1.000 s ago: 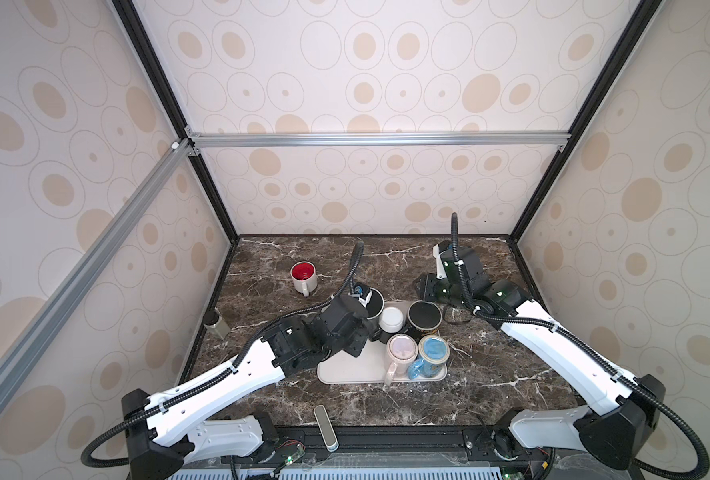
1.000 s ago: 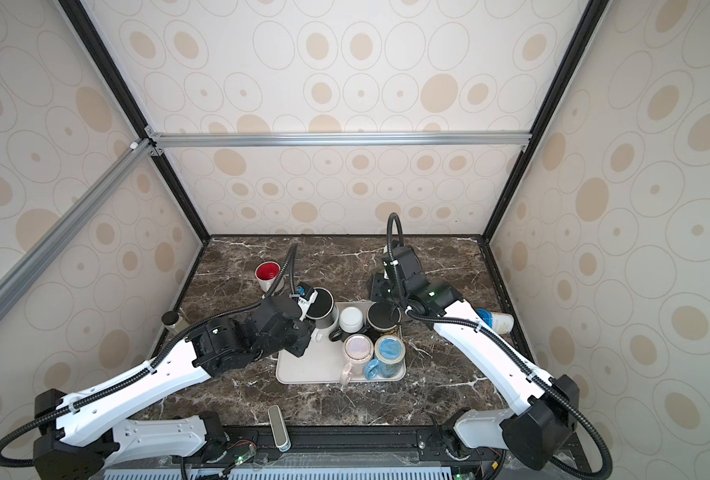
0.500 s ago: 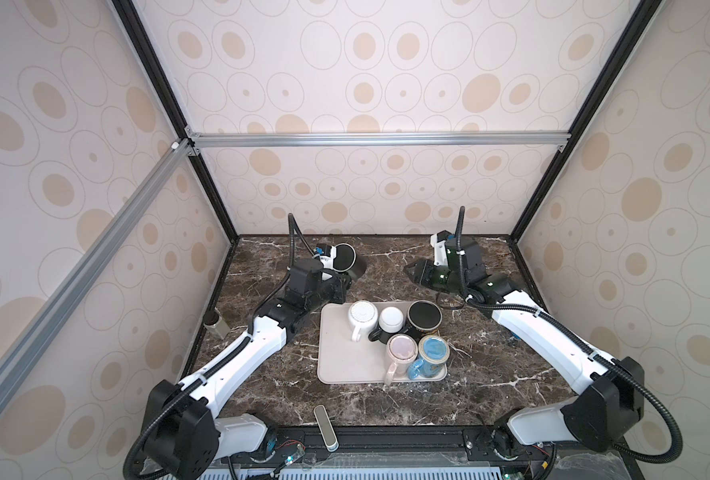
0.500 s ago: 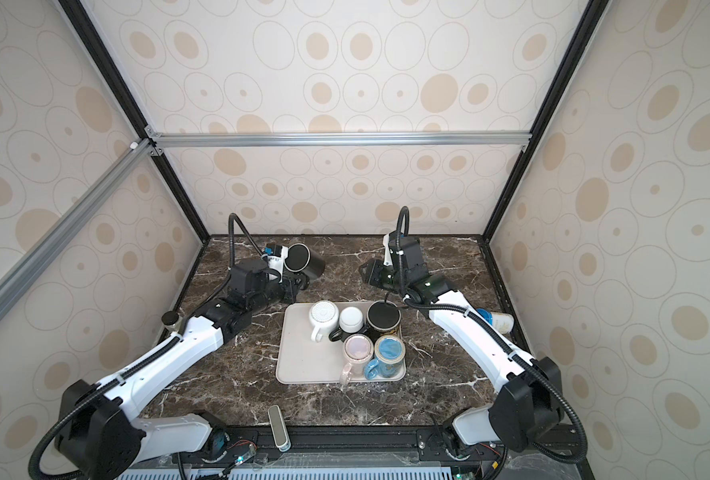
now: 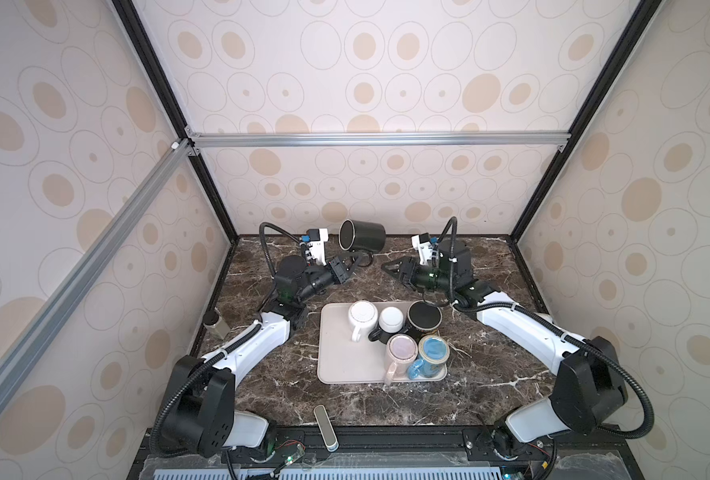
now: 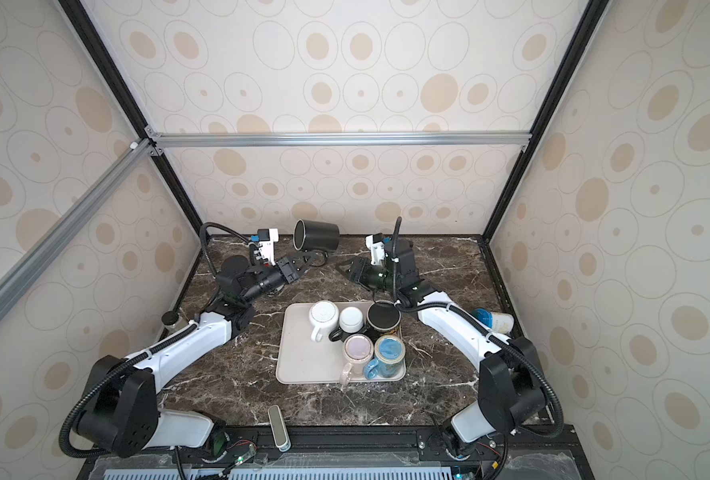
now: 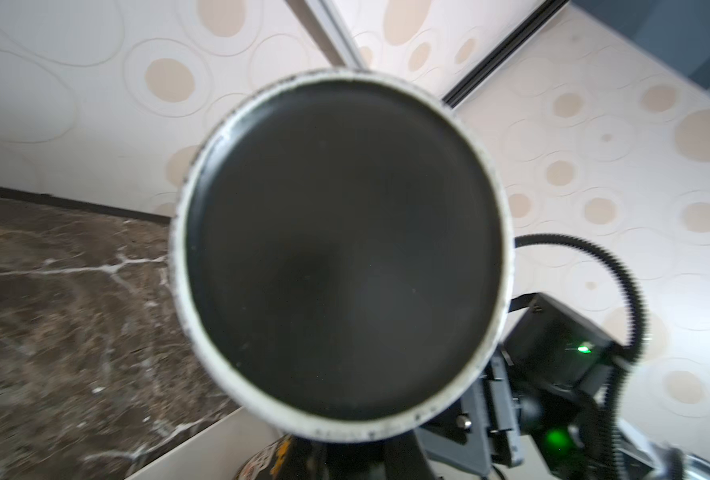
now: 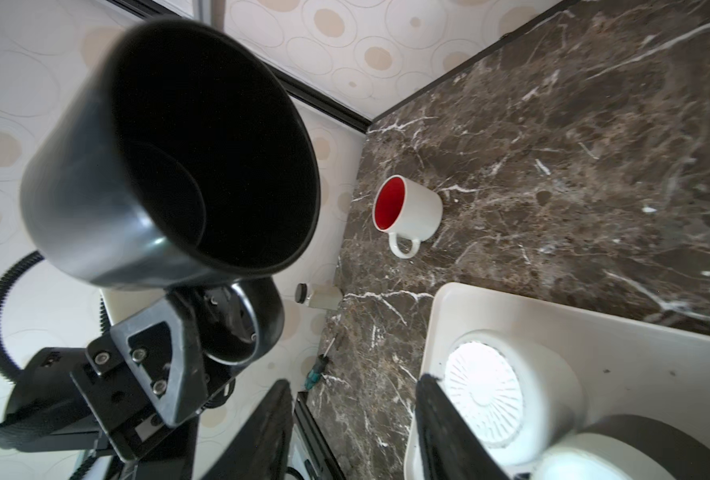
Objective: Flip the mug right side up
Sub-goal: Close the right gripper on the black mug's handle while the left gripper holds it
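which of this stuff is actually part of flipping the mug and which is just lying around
In the job: black mug; left end effector gripping its handle.
Lying about: tray and its five mugs; red-lined mug; small bottle; blue-capped container.

Both arms are reaching toward the back of the cell right now. The left arm (image 5: 257, 345) is stretching up from its front-left base, with the wrist lying roughly level and pointing toward the middle. The left gripper (image 5: 351, 264) is clamping tight on the handle of the mug (image 5: 363, 236), holding it aloft on its side, mouth facing right in both top views. The right arm (image 5: 519, 328) is mirroring that from the front-right base, its wrist pointing back at the left one. The right gripper (image 5: 390, 272) is hanging there with its fingers (image 8: 444, 419) spread, gripping nothing, near the left gripper but not touching it.
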`<state>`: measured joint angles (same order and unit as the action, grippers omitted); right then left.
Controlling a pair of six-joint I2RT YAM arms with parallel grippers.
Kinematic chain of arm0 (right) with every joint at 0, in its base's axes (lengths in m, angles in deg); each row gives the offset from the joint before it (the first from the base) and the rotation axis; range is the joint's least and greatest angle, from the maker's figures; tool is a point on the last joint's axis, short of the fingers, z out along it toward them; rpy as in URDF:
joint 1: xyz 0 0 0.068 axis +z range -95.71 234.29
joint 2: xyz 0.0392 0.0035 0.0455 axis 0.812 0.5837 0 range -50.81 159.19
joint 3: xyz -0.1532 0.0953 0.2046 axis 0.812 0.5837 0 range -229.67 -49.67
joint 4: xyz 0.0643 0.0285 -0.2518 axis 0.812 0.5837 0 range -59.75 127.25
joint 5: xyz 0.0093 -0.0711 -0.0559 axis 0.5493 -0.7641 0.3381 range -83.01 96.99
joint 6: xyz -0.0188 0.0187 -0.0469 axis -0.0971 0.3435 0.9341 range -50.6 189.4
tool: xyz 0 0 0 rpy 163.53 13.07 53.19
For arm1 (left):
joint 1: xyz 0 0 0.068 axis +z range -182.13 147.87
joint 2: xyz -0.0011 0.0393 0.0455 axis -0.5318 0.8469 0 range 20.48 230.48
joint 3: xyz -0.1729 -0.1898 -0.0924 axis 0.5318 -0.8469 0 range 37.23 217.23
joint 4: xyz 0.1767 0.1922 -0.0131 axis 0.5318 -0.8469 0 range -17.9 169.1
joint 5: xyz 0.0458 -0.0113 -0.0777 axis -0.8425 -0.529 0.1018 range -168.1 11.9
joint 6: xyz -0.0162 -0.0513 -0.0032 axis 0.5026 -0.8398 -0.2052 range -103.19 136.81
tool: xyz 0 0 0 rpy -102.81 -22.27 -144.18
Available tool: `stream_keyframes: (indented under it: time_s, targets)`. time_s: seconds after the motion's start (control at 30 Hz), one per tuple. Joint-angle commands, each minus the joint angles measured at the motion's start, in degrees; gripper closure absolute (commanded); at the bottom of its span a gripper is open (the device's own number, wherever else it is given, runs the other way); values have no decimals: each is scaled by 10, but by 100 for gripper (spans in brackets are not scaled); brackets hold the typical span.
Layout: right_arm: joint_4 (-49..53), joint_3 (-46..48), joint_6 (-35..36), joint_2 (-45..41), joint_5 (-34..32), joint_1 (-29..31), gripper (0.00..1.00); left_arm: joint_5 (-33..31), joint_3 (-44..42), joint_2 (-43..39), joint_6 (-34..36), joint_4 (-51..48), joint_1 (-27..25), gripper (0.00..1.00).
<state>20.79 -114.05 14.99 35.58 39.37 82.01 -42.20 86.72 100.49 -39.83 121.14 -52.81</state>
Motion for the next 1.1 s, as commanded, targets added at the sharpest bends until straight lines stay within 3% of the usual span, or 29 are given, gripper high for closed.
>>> stream_keyframes:
  time_s: [0.0,0.33,0.53,1.07]
  targets:
    - [-134,17,-72,13,63,0,49,39,1,7,-96,183,3,100]
    - [-254,46,-128,21,104,0,49,27,-17,-16,-116,206,3,100]
    - [-304,53,-149,21,109,0,49,47,-18,-7,-159,269,3,100]
    - [-379,28,-200,55,105,0,57,49,-38,0,-183,311,-10,100]
